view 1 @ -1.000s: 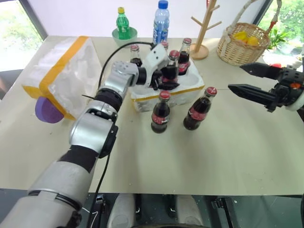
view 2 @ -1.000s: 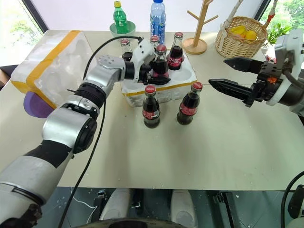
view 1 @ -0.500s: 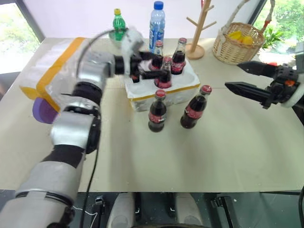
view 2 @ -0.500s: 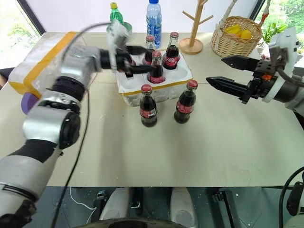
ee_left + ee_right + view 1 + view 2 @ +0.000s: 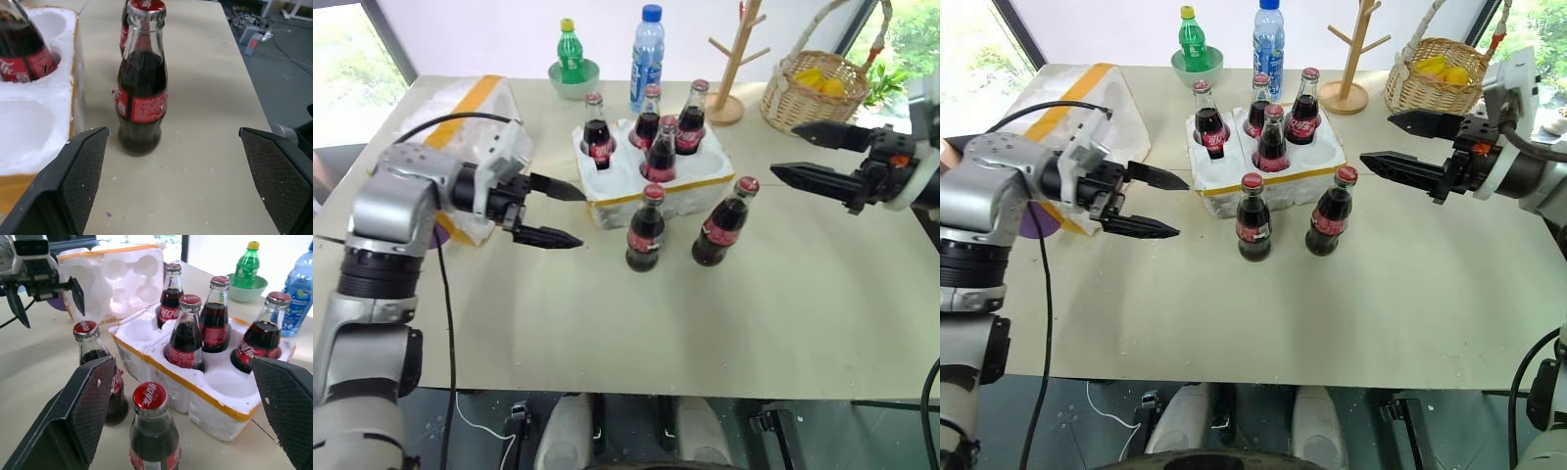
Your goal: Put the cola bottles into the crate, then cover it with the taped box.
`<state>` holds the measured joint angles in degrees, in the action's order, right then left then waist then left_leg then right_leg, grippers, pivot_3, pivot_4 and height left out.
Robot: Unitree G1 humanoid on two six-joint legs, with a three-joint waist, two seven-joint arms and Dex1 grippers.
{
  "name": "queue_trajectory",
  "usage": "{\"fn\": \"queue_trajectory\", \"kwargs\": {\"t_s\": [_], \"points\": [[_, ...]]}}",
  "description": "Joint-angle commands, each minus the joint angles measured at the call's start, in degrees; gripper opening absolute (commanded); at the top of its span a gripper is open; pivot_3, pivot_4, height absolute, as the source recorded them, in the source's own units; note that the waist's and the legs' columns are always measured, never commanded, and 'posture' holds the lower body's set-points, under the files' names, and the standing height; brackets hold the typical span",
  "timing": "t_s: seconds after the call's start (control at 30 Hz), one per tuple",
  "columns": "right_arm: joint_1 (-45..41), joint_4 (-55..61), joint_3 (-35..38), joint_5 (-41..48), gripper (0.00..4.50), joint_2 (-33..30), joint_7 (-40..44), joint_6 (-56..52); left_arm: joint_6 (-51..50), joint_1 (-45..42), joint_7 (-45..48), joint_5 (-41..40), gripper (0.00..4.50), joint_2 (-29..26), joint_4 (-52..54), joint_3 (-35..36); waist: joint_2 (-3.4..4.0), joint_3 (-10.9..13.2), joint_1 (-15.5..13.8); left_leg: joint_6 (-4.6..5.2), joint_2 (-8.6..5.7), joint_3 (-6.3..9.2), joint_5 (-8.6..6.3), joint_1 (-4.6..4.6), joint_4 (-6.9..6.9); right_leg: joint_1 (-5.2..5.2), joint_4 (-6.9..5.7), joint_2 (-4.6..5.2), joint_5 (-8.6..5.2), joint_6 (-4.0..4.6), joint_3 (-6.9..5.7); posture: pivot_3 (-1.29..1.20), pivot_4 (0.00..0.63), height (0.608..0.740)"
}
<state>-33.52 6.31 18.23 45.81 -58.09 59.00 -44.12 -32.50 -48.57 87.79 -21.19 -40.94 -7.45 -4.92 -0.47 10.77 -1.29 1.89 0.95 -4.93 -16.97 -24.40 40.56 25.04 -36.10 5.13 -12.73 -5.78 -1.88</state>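
The crate [image 5: 628, 203], a low white foam tray with a yellow band, stands at mid-table with several cola bottles [image 5: 662, 150] upright in its holes. Two more cola bottles [image 5: 645, 230] [image 5: 722, 223] stand on the table just in front of it. My left gripper [image 5: 578, 217] hovers open and empty left of the crate, pointing at it; its wrist view shows one table bottle [image 5: 142, 93] between the fingers' line. My right gripper [image 5: 785, 150] hangs open and empty right of the crate. The taped box [image 5: 460, 122] lies at the far left, hollow side facing the crate.
At the table's back stand a green soda bottle in a green bowl [image 5: 570, 54], a blue-capped water bottle [image 5: 646, 49], a wooden peg stand [image 5: 732, 69] and a wicker basket of yellow fruit [image 5: 818, 88]. A purple object [image 5: 1036, 220] sits by the taped box.
My left gripper has let go of the bottle in the crate's front hole, opened wide and drawn back to the left of the crate. The right gripper has stayed where it was.
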Motion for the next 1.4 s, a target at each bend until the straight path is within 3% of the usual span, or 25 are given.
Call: {"fn": "queue_trajectory", "kwargs": {"t_s": [0.03, 0.47, 0.87, 1.0, 1.03, 1.27, 1.4], "points": [[-0.2, 1.5, 1.0, 1.1, 4.50, -2.2, 2.9, -0.4, 0.7, -1.2, -2.5, 0.1, 4.48, 3.4, 0.6, -2.4, 0.01, 0.0, 0.1, 0.04, 0.00, 0.00, -0.02, 0.00, 0.08, -0.02, -0.02, 0.00, 0.00, 0.00, 0.00, 0.00, 0.150, 0.740], [2.2, 5.2, 4.8, 2.8, 4.50, -3.3, 2.7, -3.8, 10.2, -7.9, -9.1, 7.7, 4.48, 16.9, -15.9, -9.3, 0.01, 0.0, 0.5, 0.17, 0.01, 0.02, -0.10, 0.00, 0.36, -0.10, -0.05, -0.09, 0.00, -0.01, -0.01, 0.00, 0.150, 0.740], [1.1, 4.7, 5.4, 3.3, 4.50, -1.5, -1.8, -3.3, 11.4, -7.9, -8.8, 11.2, 4.48, 21.4, -20.5, -12.1, 0.02, 0.0, 0.2, 0.29, 0.01, 0.07, -0.17, 0.01, 0.42, -0.19, -0.05, 0.08, 0.00, -0.01, -0.03, 0.00, 0.150, 0.740], [-0.3, 3.6, 4.7, 3.0, 4.50, -1.2, -2.3, -3.0, 9.4, -8.4, -7.2, 10.0, 2.78, 19.7, -18.3, -11.0, -0.01, 0.0, 0.4, 0.35, -0.03, 0.06, -0.20, 0.01, 0.45, -0.20, -0.04, 0.16, 0.00, -0.01, -0.03, 0.00, 0.150, 0.740], [-0.3, 3.5, 4.7, 3.0, 4.50, -1.2, -2.4, -2.9, 8.3, -8.5, -6.4, 9.2, 2.59, 18.9, -17.1, -10.5, 0.00, 0.0, 0.5, 0.35, -0.02, 0.07, -0.21, -0.01, 0.45, -0.20, -0.02, 0.16, 0.00, -0.01, -0.05, 0.00, 0.150, 0.740], [0.1, 2.8, 4.2, 2.5, 4.50, -1.0, -2.0, -1.8, -7.0, -12.0, -1.5, -1.6, 2.59, 11.2, -9.0, -2.8, 0.03, 0.0, 0.8, 0.38, 0.07, 0.04, -0.22, -0.13, 0.41, 0.03, -0.06, -0.03, -0.04, -0.06, -0.02, 0.00, 0.150, 0.740], [-0.1, 2.1, 3.6, 2.0, 4.50, -0.9, -1.7, -1.3, -13.7, -17.0, -2.4, -6.8, 2.59, 8.3, -11.4, 2.6, 0.03, 0.0, 0.5, 0.38, 0.09, 0.03, -0.22, -0.17, 0.42, 0.03, -0.06, -0.04, -0.04, -0.07, -0.01, 0.00, 0.150, 0.740]]}}
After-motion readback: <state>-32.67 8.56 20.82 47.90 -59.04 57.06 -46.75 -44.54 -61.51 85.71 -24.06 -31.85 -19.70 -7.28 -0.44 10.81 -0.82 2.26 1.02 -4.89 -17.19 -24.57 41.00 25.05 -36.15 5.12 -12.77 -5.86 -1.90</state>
